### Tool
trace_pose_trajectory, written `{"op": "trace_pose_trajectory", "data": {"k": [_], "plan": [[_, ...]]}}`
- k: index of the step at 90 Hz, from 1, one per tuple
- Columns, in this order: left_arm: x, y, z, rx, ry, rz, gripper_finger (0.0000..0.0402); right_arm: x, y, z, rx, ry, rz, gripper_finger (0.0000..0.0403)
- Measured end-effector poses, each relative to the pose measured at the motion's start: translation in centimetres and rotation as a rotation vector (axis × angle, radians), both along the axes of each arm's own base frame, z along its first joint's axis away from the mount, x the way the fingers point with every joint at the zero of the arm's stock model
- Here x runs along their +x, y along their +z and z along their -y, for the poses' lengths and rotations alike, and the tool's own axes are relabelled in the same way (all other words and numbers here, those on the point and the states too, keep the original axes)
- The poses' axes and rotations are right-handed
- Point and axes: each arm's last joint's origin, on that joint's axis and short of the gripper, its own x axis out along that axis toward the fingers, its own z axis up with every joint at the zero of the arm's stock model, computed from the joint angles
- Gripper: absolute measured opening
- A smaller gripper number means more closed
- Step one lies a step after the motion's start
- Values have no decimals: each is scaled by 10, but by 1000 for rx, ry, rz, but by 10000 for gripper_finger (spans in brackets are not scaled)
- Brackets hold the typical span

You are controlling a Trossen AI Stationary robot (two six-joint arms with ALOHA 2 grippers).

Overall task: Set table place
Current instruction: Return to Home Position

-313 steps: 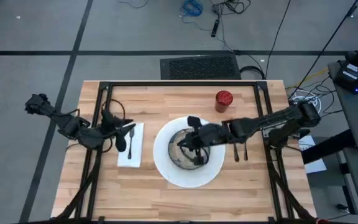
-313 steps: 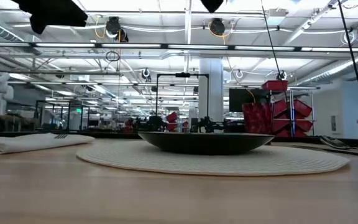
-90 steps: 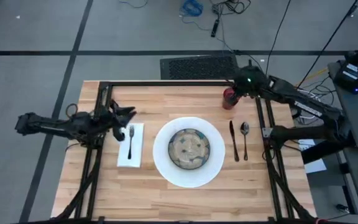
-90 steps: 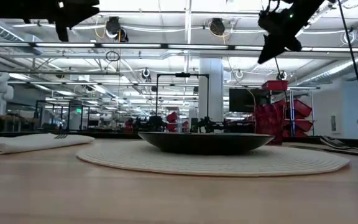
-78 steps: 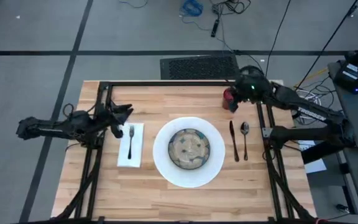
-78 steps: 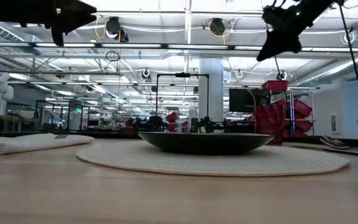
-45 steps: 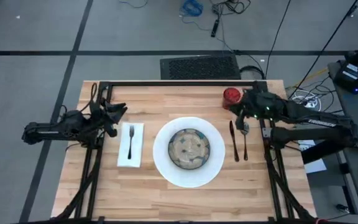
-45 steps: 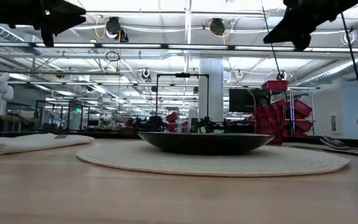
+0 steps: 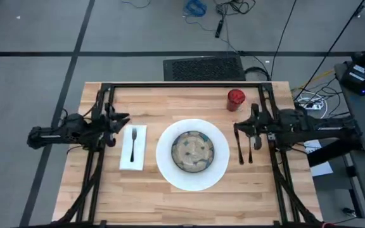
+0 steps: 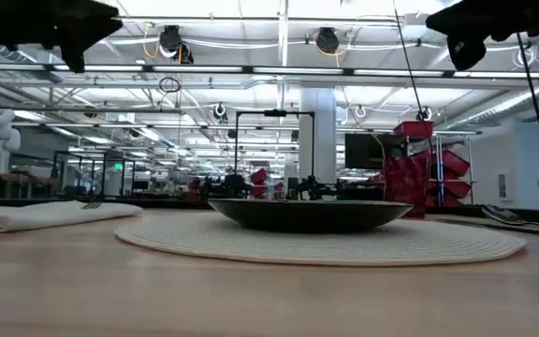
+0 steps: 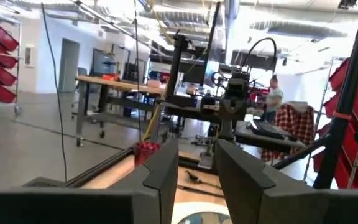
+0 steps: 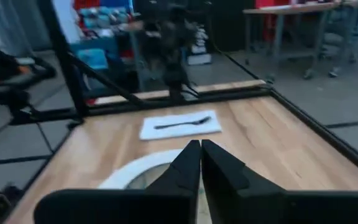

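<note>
On the wooden table (image 9: 189,202) a round white plate (image 9: 170,171) carries a speckled bowl (image 9: 193,150). Left of it lies a white napkin (image 9: 138,161) with a dark fork (image 9: 133,142) on top. A knife (image 9: 239,152) and spoon (image 9: 250,151) lie right of the plate, and a red cup (image 9: 236,99) stands at the far right. My left gripper (image 9: 124,118) hovers open just left of the napkin. My right gripper (image 9: 241,128) hangs shut above the far ends of the knife and spoon, high over the table in the low view (image 10: 475,23).
Black frame bars run along the table's far edge (image 9: 182,85) and down both sides (image 9: 94,171). The right wrist view shows the napkin (image 12: 180,124) and the plate's rim (image 12: 135,168) ahead of the shut fingers. Bare wood lies near the front edge.
My right gripper has drawn back from the red cup toward the table's near and right edges, ending above the knife and spoon. My left gripper has pulled back toward the table's left edge, away from the napkin. The cup, cutlery, plate and bowl stay put.
</note>
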Motion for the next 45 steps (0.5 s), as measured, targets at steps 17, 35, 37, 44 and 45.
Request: {"op": "trace_pose_trajectory", "data": {"k": [17,35,37,44,45], "plan": [[5,-16,0,-7,-6,-13,93,-12,-7,0,-19,14,62,0],[4,-12,3,15,-104,6,93,-24,-24,-2,-7,79,197,0],[5,-12,4,20,-123,5,93,-25,-26,-2,-9,89,216,0],[5,-14,5,9,-164,-3,93,-26,-38,-3,-17,116,255,0],[5,-14,5,5,-166,-5,93,-26,-40,-3,-18,116,260,0]]}}
